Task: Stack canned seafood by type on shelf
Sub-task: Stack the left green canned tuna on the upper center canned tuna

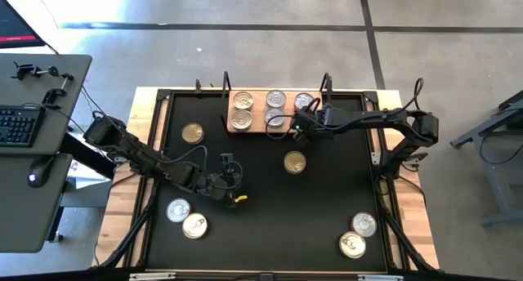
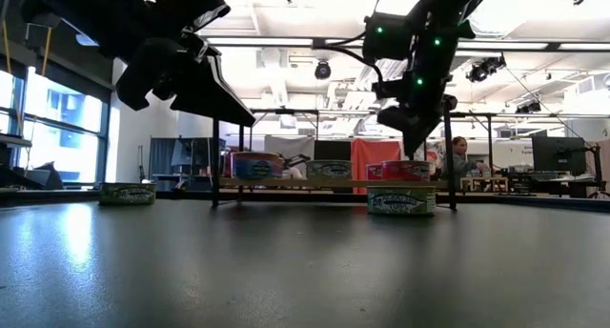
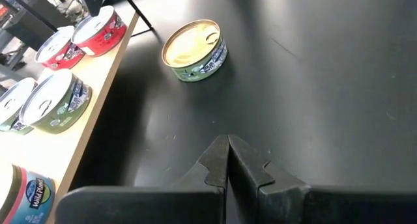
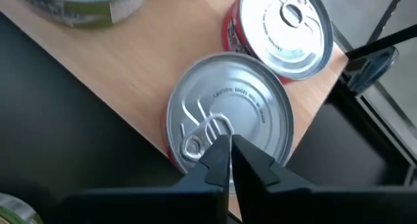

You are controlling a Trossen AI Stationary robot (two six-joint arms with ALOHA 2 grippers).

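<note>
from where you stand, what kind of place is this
Probably a robotics lab or workshop: a grey concrete floor, a grey desk with a black keyboard, and an open hall with ceiling lights and a dark monitor behind.

Your right gripper [image 4: 230, 160] hangs with fingers pressed together, arm stretched out from the right. Your left gripper [image 3: 228, 164], also closed, sits mid-table.

- Tins on the shelf [image 1: 255, 127]: six, silver-lidded, at [image 1: 243, 100], [image 1: 240, 118], [image 1: 276, 99], [image 1: 274, 116] and [image 1: 303, 101] (the last partly hidden by an arm).
- Gold-lidded tins on the black mat [image 1: 270, 224]: two, [image 1: 193, 133] and [image 1: 295, 162].
- Pale-lidded tins near the mat's front corners: four, [image 1: 178, 210], [image 1: 194, 225], [image 1: 364, 224], [image 1: 352, 245].
- Arms: two.
- Shelves: one.
</note>
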